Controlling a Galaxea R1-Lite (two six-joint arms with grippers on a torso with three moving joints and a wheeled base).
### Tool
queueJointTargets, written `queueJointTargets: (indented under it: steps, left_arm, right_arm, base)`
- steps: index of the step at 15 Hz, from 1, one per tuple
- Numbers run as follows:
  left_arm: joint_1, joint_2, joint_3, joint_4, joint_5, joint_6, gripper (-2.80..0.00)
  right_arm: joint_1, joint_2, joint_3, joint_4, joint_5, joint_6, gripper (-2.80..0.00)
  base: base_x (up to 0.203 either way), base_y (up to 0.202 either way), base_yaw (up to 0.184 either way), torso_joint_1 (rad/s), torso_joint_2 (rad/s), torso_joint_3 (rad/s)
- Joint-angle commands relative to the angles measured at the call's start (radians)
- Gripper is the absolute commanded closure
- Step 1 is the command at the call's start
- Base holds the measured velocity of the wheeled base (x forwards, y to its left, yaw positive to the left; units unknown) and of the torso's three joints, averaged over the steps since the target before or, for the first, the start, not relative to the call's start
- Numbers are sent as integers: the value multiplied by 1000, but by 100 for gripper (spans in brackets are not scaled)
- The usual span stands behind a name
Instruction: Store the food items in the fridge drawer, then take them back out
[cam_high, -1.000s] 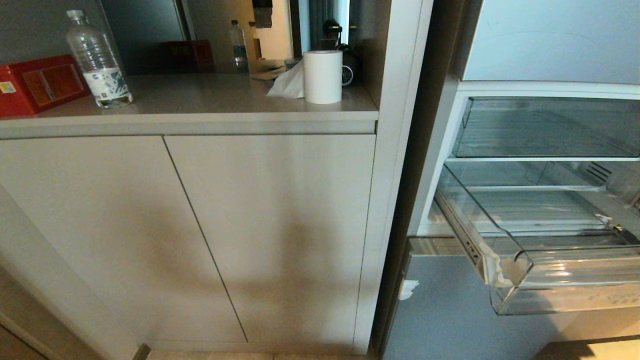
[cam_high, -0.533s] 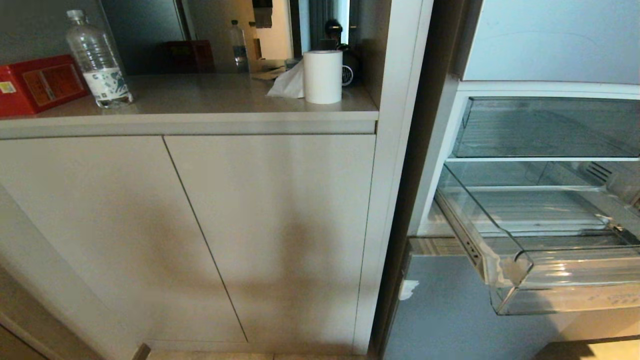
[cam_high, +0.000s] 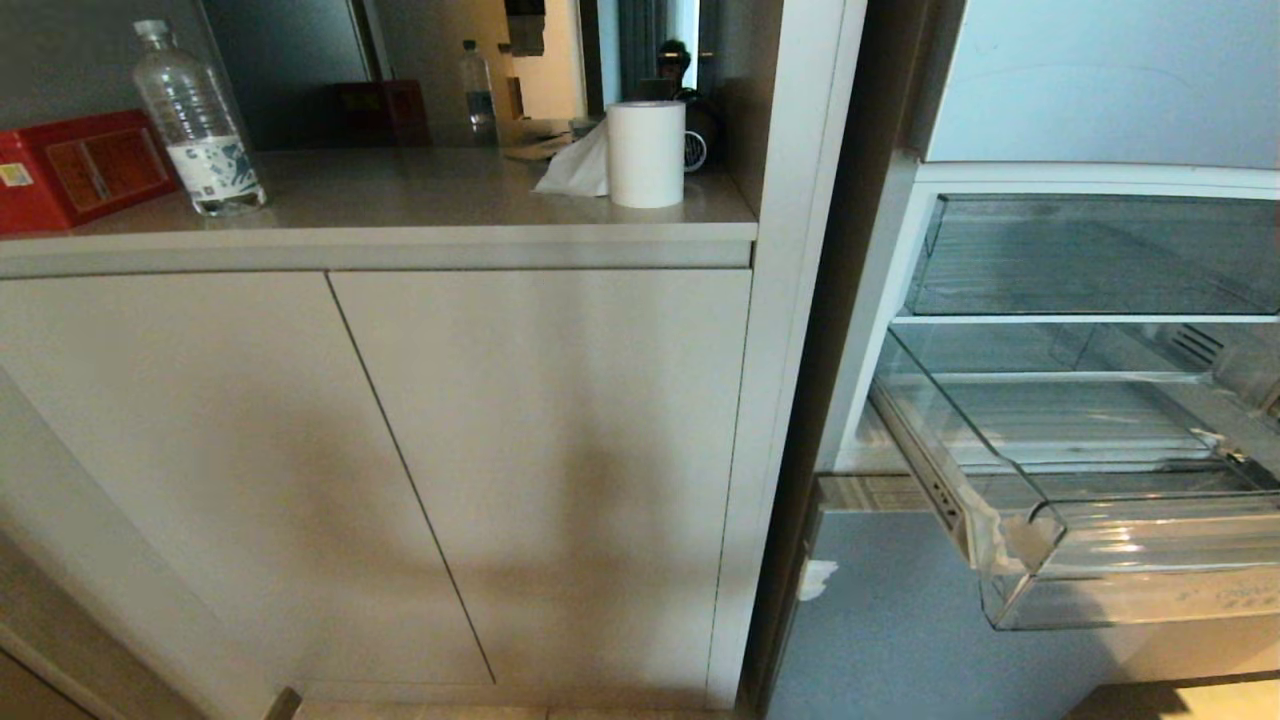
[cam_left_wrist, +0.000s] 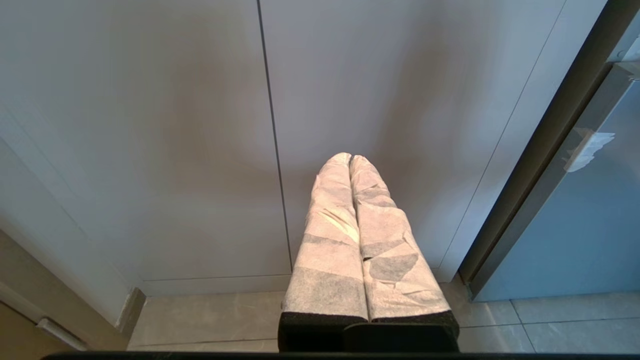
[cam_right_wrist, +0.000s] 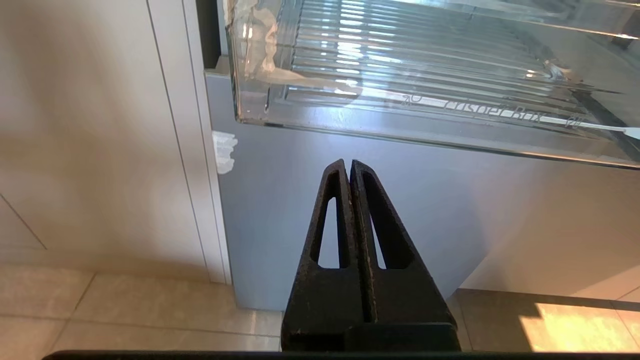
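Fridge drawer (cam_high: 1130, 560) is standing pulled out, its top lying open from above; tall clear front wall is blocking any level approach from the front. Compartment above (cam_high: 1090, 255) is overhanging the drawer's rear part, narrowing entry there. Right hand (cam_right_wrist: 349, 167), fingers pressed together, is sitting low beneath the drawer's front edge, facing the grey-blue fridge panel (cam_right_wrist: 350, 225). Left hand (cam_left_wrist: 350, 160), also pressed together, is facing the cabinet doors (cam_high: 400, 470). Up on the table (cam_high: 400, 200), bottle (cam_high: 195, 120), red box (cam_high: 75, 170) and paper roll (cam_high: 645, 152) are taking up room.
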Motion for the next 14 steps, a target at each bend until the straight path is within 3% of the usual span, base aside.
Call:
queueJointTargets:
  steps: [1, 8, 14]
  left_arm:
    - [0, 1, 0, 0, 0, 0, 0]
    - [0, 1, 0, 0, 0, 0, 0]
    - [0, -1, 0, 0, 0, -2, 0]
  right_arm:
    - [0, -2, 1, 4, 1, 0, 0]
    - [0, -2, 1, 4, -2, 0, 0]
    - [0, -2, 1, 4, 1, -1, 0]
  base:
    - [0, 0, 0, 0, 0, 0]
    - [0, 0, 0, 0, 0, 0]
    - [-3, 6, -162, 3, 2, 3]
